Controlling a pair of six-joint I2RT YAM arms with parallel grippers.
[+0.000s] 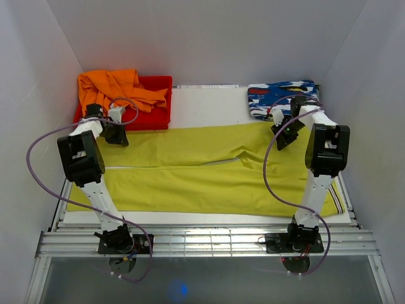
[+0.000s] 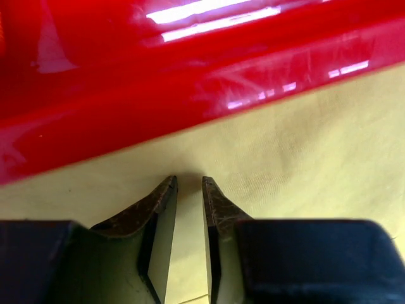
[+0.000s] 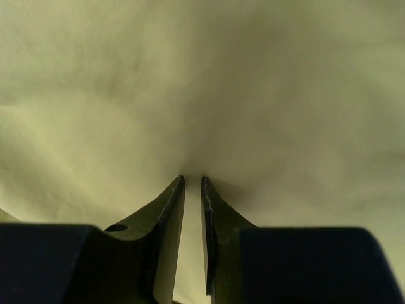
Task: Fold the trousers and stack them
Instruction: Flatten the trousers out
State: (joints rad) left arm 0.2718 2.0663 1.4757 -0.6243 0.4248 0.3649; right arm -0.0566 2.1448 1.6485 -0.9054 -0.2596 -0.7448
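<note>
The yellow-green trousers [image 1: 190, 171] lie spread flat across the table, legs to the left, striped waistband [image 1: 335, 199] at the near right. My left gripper [image 1: 117, 134] stands on the far left edge of the cloth, just in front of the red bin. In the left wrist view its tips [image 2: 190, 180] press on flat cloth [image 2: 304, 158] with a narrow gap between them. My right gripper [image 1: 283, 136] is at the far right edge of the trousers. In the right wrist view its jaws [image 3: 192, 178] are nearly together, and the cloth [image 3: 266, 95] draws in toward them.
A red bin [image 1: 155, 101] stands at the back left with an orange garment [image 1: 114, 85] draped over it; its glossy wall [image 2: 158, 76] is right ahead of my left fingers. A blue, white and red patterned cloth [image 1: 281, 95] lies at the back right. White walls close in at the back, left and right.
</note>
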